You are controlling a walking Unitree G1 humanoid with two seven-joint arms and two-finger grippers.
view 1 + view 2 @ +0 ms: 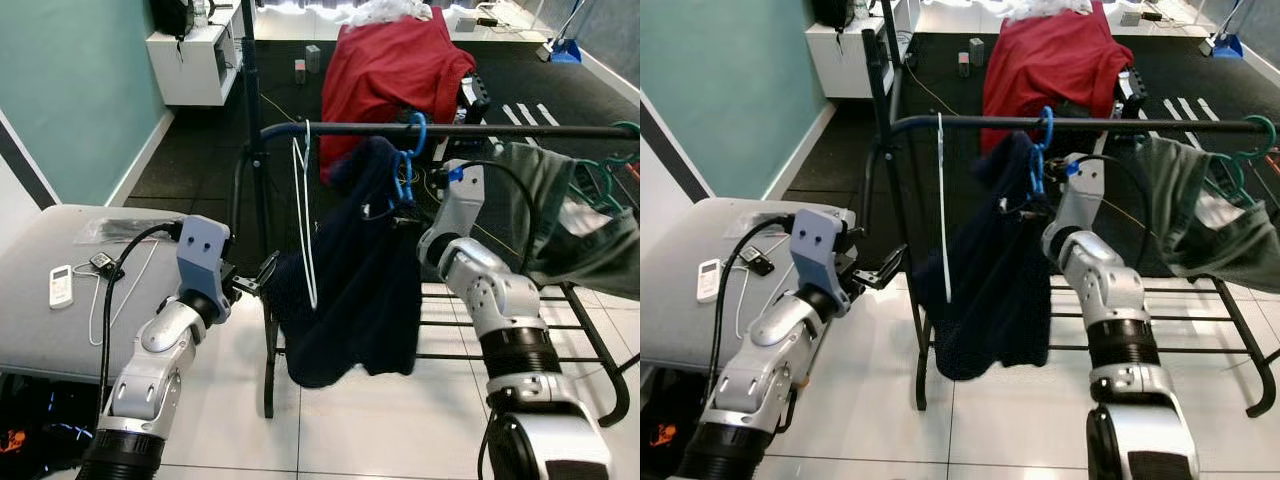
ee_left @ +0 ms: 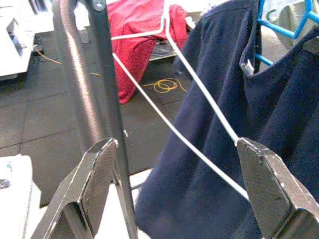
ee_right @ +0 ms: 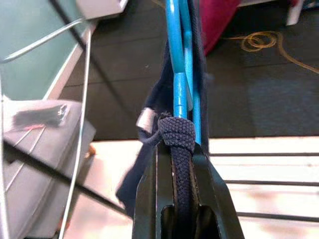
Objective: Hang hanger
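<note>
Beside the rack's upright post, the left tool stands wide apart, its black fingers empty and short of the white hanger. That hanger is hooked over the black rail above the tool. Just right of it a navy garment hangs from a blue hanger. Further right, the right tool is closed tight on the garment's dark cord against the blue hanger. Beyond it hangs a grey-green garment.

Glossy blue plastic hanger (garment knitted)
</note>
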